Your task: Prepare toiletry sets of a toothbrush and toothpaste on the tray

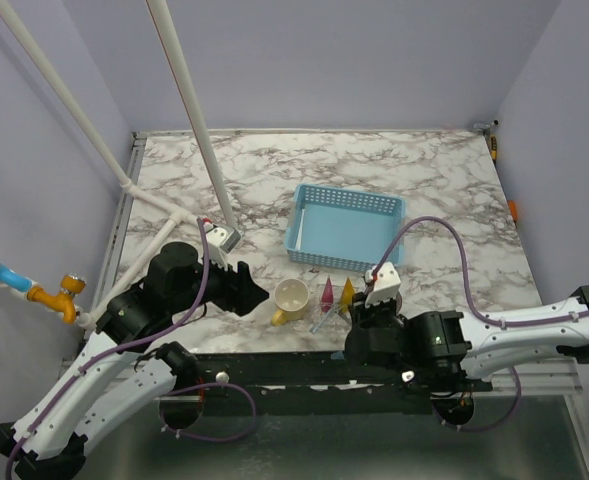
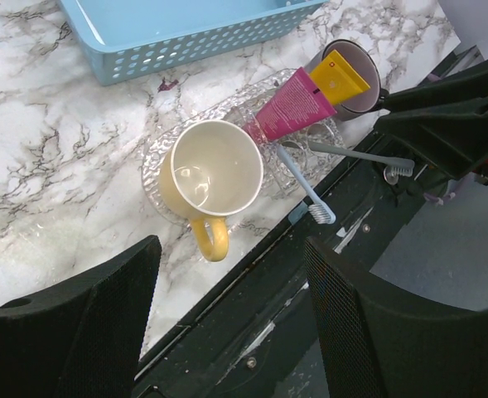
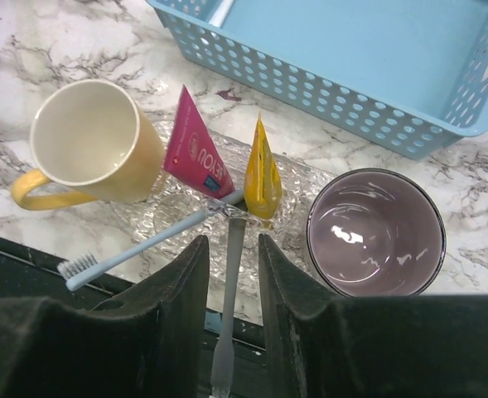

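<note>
A clear textured tray [image 3: 301, 186] lies at the table's near edge. On it stand the pink tube [image 3: 196, 151] and the yellow tube [image 3: 262, 170], side by side. The pale blue brush [image 3: 144, 246] and the grey brush [image 3: 234, 274] cross at the tubes' bases, their heads over the table edge. My right gripper [image 3: 233, 240] is open, its jaws well above the grey brush's handle. My left gripper [image 2: 235, 323] is open and empty, hovering over the table edge near the yellow mug [image 2: 216, 170]. Tubes [image 1: 326, 292] show in the top view.
The yellow mug [image 3: 90, 141] stands on the tray's left end. The purple mug [image 3: 374, 232] stands just right of the yellow tube. A blue perforated basket [image 1: 349, 228] sits behind them. A white pipe frame [image 1: 189, 120] rises at the left.
</note>
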Controlling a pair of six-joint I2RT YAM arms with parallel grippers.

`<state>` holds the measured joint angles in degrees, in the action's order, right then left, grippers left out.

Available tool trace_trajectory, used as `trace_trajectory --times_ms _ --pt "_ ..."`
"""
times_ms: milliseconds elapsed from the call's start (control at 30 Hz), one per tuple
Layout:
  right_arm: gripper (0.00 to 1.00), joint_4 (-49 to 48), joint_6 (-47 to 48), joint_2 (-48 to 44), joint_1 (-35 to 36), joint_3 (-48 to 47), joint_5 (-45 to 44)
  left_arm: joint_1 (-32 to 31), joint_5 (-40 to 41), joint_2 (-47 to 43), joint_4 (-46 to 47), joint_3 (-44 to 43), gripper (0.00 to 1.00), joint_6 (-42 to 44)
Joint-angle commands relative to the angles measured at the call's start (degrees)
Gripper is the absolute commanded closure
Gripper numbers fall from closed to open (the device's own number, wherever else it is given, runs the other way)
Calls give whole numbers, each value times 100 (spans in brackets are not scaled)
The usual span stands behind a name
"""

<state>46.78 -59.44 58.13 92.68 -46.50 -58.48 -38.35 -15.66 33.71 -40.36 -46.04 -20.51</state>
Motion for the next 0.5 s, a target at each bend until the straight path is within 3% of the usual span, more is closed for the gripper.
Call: trace_trajectory --times_ms 0,267,467 --pt "63 162 136 -72 30 -392 -381 27 -54 -24 76 54 30 39" --pt "53 -229 1463 -240 -171 -961 -700 30 140 131 -13 -187 28 56" --pt "53 -1360 3002 -220 -1345 -1072 297 64 412 344 -50 -483 28 89"
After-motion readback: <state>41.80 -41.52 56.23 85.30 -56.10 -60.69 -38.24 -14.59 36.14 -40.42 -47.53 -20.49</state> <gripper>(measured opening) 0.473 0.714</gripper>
